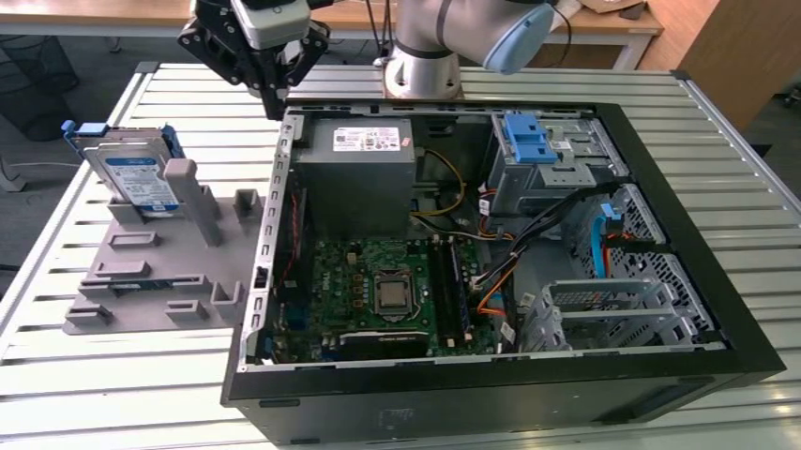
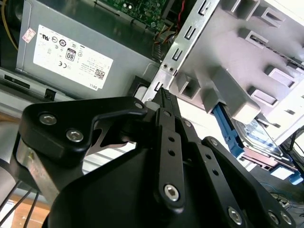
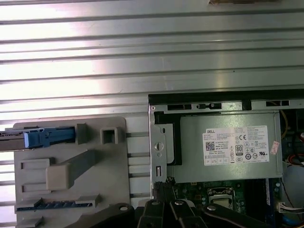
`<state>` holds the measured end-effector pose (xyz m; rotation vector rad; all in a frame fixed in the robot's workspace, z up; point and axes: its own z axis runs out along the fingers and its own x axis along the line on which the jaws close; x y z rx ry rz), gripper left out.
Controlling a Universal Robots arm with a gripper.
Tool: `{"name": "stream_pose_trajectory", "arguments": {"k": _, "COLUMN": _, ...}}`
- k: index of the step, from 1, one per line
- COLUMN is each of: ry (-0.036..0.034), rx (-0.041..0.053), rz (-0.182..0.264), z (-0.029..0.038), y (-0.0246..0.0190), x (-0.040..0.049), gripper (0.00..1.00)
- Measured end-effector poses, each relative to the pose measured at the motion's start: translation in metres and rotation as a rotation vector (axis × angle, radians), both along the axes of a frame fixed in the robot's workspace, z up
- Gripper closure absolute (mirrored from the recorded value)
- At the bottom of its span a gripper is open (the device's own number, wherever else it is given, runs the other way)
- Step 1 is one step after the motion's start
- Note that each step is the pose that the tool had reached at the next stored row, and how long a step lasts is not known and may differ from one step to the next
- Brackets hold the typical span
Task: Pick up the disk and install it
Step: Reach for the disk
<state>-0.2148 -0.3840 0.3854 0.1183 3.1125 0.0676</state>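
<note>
Exterior view, front to back: open computer case nearest, then on that view's left the grey holder with the disk standing upright in it (blue frame up top). Furthest back, the gripper hangs over the case's back corner by the power supply, fingers pinched together, holding nothing. I'd say open wide, square up over the disk's top edge, lift straight so it doesn't jam.

Arm: base column upright, blue-capped joint beside it, with the reach going toward the exterior view's left. Black gripper hangs pointing straight down. Fingers pressed together tip to tip, nothing between them; both wrist views agree.
</note>
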Motion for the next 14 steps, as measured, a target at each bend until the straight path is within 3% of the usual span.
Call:
{"name": "stream_pose_trajectory", "arguments": {"k": 6, "ry": 0.0000, "rx": 0.0000, "rz": 0.000, "z": 0.0000, "y": 0.0000, "x": -0.0063, "gripper": 0.89}}
{"name": "stream_pose_trajectory", "arguments": {"k": 14, "ry": -0.0001, "rx": 0.0001, "rz": 0.000, "z": -0.0001, "y": 0.0010, "x": -0.0219, "gripper": 0.89}}
